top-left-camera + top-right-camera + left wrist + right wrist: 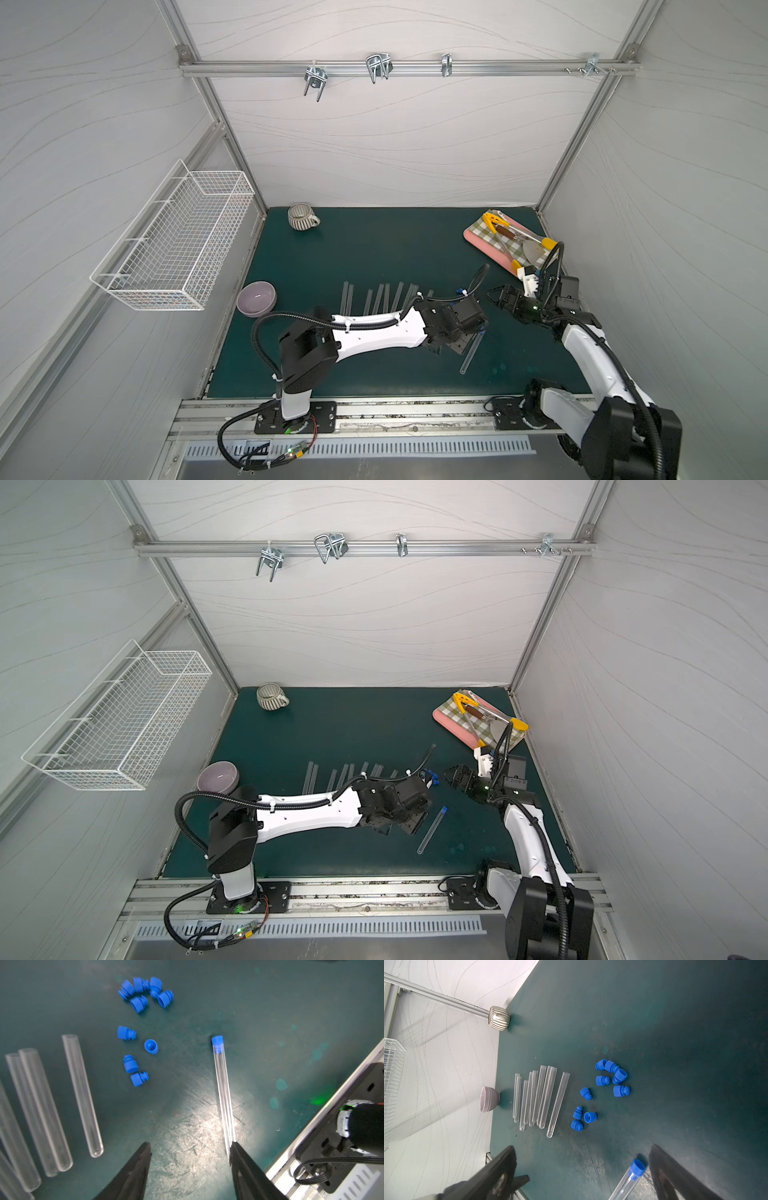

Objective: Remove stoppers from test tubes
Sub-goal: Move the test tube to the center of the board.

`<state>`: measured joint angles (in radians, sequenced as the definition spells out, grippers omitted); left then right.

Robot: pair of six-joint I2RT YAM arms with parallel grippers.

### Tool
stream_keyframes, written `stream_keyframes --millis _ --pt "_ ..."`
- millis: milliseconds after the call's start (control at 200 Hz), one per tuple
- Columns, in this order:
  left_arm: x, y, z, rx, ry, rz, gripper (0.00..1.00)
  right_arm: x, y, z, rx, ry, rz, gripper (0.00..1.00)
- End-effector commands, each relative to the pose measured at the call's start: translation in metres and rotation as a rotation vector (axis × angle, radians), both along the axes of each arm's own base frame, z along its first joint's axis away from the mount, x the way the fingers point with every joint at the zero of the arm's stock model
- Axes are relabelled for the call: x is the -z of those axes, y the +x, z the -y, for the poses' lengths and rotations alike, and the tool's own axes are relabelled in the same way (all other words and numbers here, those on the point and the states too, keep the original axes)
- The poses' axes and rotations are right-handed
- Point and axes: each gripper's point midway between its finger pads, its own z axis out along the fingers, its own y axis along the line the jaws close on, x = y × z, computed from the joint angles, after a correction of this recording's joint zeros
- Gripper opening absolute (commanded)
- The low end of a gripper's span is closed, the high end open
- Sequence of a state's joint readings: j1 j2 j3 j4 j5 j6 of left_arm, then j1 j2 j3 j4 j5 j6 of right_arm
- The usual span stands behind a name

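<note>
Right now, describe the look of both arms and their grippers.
Both the left arm and right arm have white shells between black joints, with black corrugated hoses fastened by white zip ties. The left gripper and right gripper have black, tapering fingers.

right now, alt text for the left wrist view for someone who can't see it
One clear test tube plugged with a blue stopper lies on a dark green mat, its closed end by one fingertip of the open left end effector. Loose blue stoppers and unplugged tubes lie beside it.
</note>
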<state>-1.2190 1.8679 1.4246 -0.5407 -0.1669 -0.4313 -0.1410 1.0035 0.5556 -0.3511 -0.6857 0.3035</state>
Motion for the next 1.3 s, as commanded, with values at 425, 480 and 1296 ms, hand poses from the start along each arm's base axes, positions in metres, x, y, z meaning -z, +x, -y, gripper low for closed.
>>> stream_keyframes --millis 425,480,1296 --pt "0.020 -0.010 0.029 -0.010 -0.005 -0.040 0.67 -0.004 -0.002 0.020 0.088 -0.035 0.043 0.99" --pt "0.024 -0.009 0.029 -0.014 0.005 -0.036 0.67 -0.004 -0.003 0.021 0.094 -0.035 0.048 0.99" --pt "0.068 -0.008 0.062 0.010 0.076 -0.038 0.65 0.002 -0.001 0.041 0.177 0.000 0.046 0.99"
